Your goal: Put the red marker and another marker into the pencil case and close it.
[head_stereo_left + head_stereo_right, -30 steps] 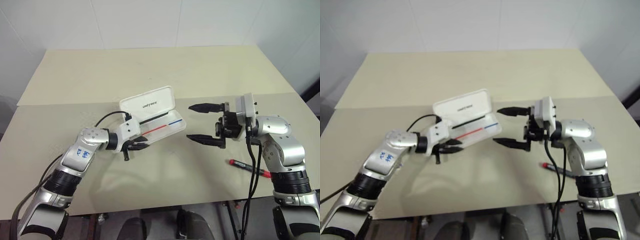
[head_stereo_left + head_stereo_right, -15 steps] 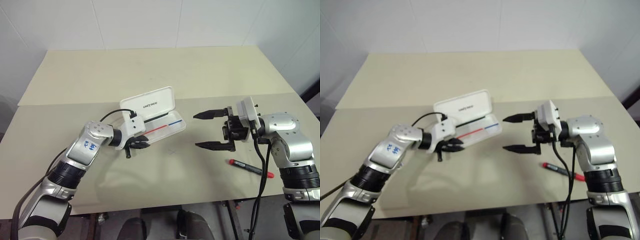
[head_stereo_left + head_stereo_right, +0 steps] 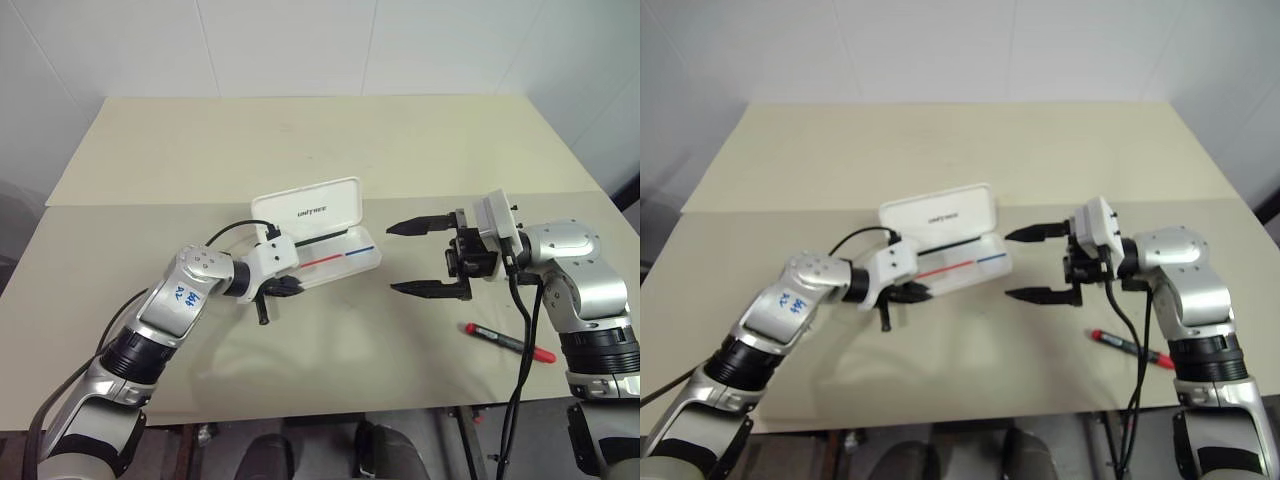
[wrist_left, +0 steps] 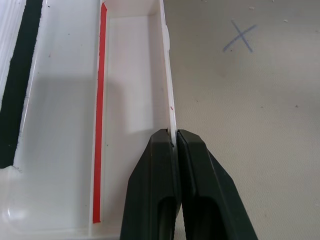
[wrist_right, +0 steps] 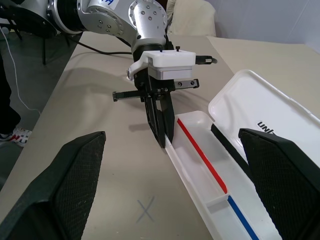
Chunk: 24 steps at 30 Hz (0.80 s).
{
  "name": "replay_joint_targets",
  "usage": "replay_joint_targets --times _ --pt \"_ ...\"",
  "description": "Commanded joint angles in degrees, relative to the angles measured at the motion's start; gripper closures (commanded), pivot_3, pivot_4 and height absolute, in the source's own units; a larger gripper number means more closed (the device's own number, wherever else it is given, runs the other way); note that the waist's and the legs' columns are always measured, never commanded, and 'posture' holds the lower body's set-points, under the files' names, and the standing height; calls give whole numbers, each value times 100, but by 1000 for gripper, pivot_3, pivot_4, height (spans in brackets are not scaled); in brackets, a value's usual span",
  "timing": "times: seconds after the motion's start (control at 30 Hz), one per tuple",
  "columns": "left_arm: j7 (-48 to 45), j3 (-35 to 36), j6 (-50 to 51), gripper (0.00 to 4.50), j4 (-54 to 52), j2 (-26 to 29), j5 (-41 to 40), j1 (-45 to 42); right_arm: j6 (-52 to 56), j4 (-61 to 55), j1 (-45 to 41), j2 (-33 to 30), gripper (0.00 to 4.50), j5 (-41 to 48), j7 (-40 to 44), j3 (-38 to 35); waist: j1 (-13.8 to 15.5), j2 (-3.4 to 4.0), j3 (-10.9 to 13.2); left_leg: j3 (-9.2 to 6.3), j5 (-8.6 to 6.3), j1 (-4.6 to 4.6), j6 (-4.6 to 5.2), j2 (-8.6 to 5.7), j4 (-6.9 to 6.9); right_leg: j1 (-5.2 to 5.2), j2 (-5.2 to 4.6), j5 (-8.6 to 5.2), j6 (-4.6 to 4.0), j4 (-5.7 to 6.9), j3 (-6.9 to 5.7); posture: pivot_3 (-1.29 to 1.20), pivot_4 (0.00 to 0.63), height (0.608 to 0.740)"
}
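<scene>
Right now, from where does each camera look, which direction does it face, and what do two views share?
Head eyes: look forward and down over the beige table; both arms show.
Left wrist: looks along the shut left gripper, pinching the front wall of the open white plastic pencil case.
Right wrist: looks between the open right gripper fingers at the case and left gripper.
Shared: both wrist views show the case's red stripe and a pen-drawn cross.

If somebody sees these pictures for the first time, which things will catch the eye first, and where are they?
The open white pencil case near the table's middle, lid raised, draws the eye; the left gripper is shut on the near wall of its tray. To its right the right gripper hangs with its fingers wide apart, pointing at the case. The red marker lies on the table beside the right arm.
</scene>
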Motion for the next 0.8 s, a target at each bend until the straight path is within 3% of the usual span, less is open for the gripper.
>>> replay_joint_targets --times 0.03,0.37,0.8 --pt "-560 -220 11 4484 -464 -125 -487 114 2 -139 -184 -93 0 40 77 -29 3 0 0 0 0 -2 0 0 0 -1 0 0 0 -1 0 0 150 740" --pt "-1147 -576 -293 4484 -729 199 -417 203 114 -238 -107 -204 0 85 51 -101 -7 0 1 1 0 -2 0 -2 0 -1 -1 0 0 -3 2 0 150 740" --pt "-480 -560 198 4484 -603 -46 -240 184 204 -551 179 -275 0 187 -158 -234 10 0 1 -2 0 -2 0 -1 13 5 -1 0 0 -2 3 0 150 740"
